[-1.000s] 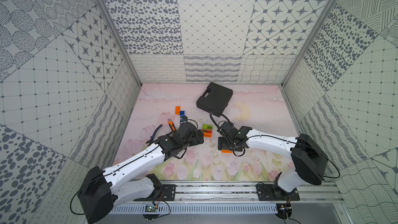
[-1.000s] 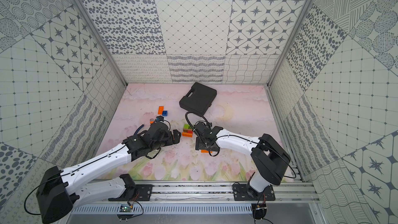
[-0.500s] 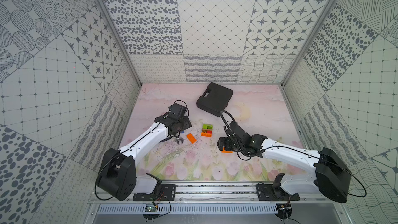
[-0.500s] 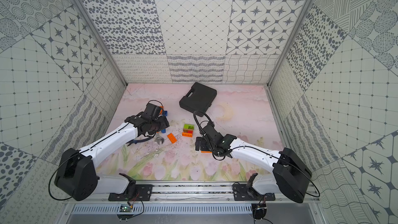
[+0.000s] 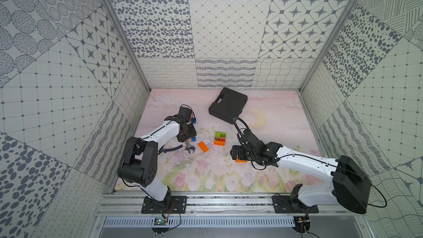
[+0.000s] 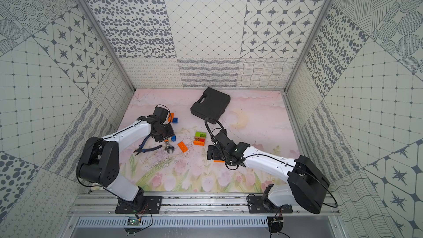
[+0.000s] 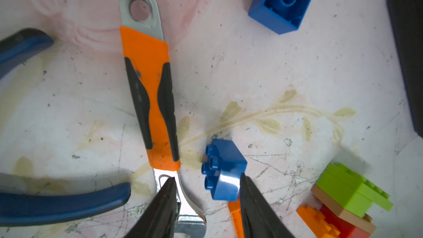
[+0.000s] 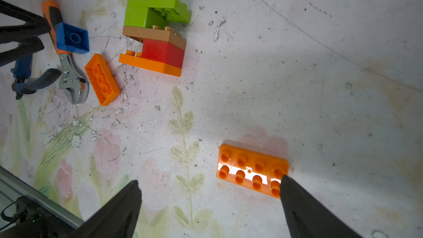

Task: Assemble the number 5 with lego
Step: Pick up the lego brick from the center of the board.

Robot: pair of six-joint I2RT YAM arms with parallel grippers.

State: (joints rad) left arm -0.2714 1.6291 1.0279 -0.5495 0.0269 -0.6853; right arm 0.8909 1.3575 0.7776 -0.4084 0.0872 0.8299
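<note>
- Since a second ago the left arm has folded its elbow close to its base, and the left claw [image 7: 207, 177] has come to a blue brick [image 7: 229, 163] left of the brick stack [image 5: 220, 138]. A loose orange brick [image 5: 203, 146] now lies free where that claw stood.
- Left claw is half closed but not clamped: one finger [image 7: 251, 202] touches the blue brick's side. The other hangs over the wrench [image 7: 148, 88] head, with a gap before the studs.
- Blue brick is small, square and glossy, tipped on its side with its studs toward the wrench. The left arm is much the nearer one.
- Brick stack shows orange, red, brown, then green layers.
- Right claw [image 8: 210, 180], right of the stack, stands wide open and holds nothing.
- Long orange brick [image 8: 251, 170] lies flat near the stack, studs up, in two rows of four. It sits off-centre, at one fingertip and far from the other. Its long axis runs about along the line from finger to finger, so I judge that the claw must shift sideways, or turn, before closing.
</note>
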